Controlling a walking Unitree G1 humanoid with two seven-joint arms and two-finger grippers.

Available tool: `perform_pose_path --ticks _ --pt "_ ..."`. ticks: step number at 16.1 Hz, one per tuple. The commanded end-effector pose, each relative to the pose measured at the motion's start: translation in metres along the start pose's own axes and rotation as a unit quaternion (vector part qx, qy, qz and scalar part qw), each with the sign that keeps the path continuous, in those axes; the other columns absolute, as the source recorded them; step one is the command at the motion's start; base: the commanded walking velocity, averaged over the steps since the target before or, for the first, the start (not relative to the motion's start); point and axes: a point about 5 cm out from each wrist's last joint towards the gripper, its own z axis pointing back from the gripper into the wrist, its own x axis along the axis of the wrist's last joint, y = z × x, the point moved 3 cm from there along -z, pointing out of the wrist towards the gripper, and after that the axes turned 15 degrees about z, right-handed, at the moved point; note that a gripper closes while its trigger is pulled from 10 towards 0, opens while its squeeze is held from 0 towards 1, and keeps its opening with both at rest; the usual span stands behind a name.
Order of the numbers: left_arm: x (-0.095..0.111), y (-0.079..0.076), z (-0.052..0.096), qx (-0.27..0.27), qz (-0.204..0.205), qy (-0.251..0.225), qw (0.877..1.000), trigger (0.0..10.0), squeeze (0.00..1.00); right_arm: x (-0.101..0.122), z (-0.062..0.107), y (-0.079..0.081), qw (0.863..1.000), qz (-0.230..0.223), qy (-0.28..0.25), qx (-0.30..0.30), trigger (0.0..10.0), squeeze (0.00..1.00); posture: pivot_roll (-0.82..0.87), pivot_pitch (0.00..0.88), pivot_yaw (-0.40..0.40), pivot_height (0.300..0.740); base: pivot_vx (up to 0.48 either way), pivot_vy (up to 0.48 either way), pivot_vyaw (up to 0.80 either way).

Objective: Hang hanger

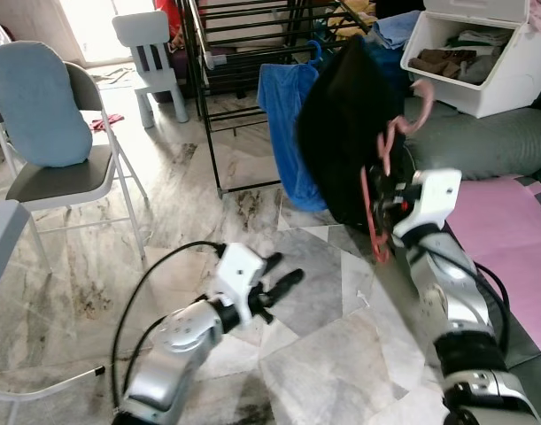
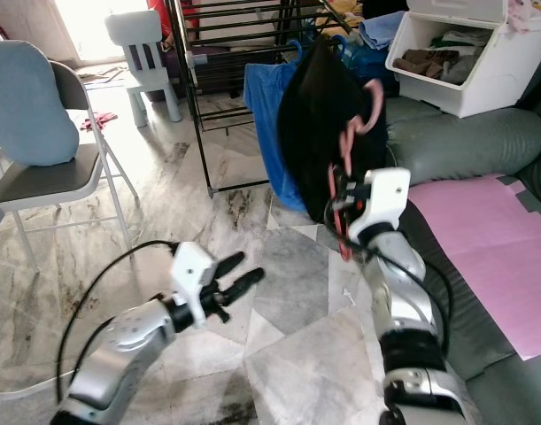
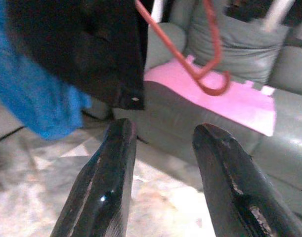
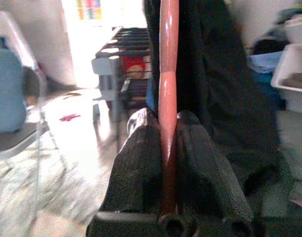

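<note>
I carry one pink plastic hanger [image 1: 382, 181] draped with one black garment [image 1: 341, 133], raised before the black metal drying rack [image 1: 219, 53].

My right gripper [image 4: 168, 133] is clamped on its bar; my left gripper [image 1: 274, 279] hangs low, fingers apart. Next, I judge, hook over a rail.

We saw a folding chair [image 1: 62, 181] with a blue cushion [image 1: 38, 104], a small white chair [image 1: 150, 53], a black rack [image 1: 252, 53], a blue towel [image 1: 283, 124], a white bin [image 1: 509, 66] and a pink mat [image 1: 509, 239].
</note>
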Motion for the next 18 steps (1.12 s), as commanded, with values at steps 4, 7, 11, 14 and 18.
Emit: perform_pose_path --ticks 4,7,11,14,18 --pt "0.041 0.038 0.029 0.078 -0.169 -0.058 0.981 10.0 1.0 0.003 0.033 0.002 0.993 0.061 -0.033 0.095 10.0 0.0 -0.08 0.0 -0.011 0.74 0.0 0.0 0.0" --pt "0.059 0.051 0.035 0.097 -0.221 -0.079 0.967 10.0 1.0 -0.002 0.049 0.005 0.987 0.076 -0.027 0.141 10.0 0.0 -0.08 0.0 -0.005 0.74 0.0 0.0 0.0" --pt "0.065 0.057 0.039 0.026 -0.375 -0.036 0.926 10.0 1.0 -0.009 0.073 0.018 0.968 0.077 -0.007 0.24 10.0 0.0 -0.09 0.0 0.005 0.74 0.0 0.0 0.0" --pt "0.067 0.063 0.036 -0.019 -0.448 -0.002 0.894 10.0 1.0 -0.007 0.083 0.031 0.949 0.06 0.002 0.31 10.0 0.0 -0.09 0.0 0.009 0.74 0.0 0.0 0.0" --pt "0.061 0.063 0.03 -0.057 -0.468 0.013 0.882 10.0 1.0 -0.014 0.094 0.033 0.917 0.101 0.028 0.384 10.0 0.0 -0.09 0.0 0.019 0.74 0.0 0.0 0.0"
